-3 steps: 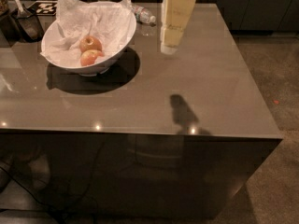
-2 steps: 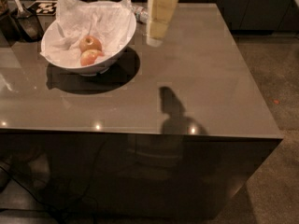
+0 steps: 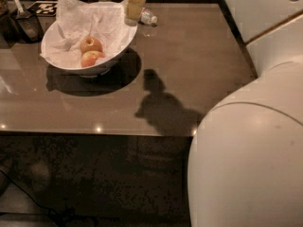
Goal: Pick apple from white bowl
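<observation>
The white bowl point(image 3: 53, 60) stands at the back left of the brown table, lined with crumpled white paper point(image 3: 71, 20). Two apples lie in it: one at the back point(image 3: 91, 44) and one in front point(image 3: 90, 58). My gripper point(image 3: 133, 19) hangs down from the top edge of the view, just above the bowl's right rim and to the right of the apples. It holds nothing that I can see. Its shadow point(image 3: 154, 82) falls on the table to the right of the bowl.
My white arm point(image 3: 251, 150) fills the right side of the view. A small clear bottle point(image 3: 148, 17) lies behind the bowl to the right. Dark objects point(image 3: 23, 25) and a black-and-white marker point(image 3: 42, 7) sit at the far left. The table's front edge point(image 3: 94, 132) runs across the middle.
My gripper has moved left, from the table's back middle to above the bowl's right rim. My arm has come into view on the right.
</observation>
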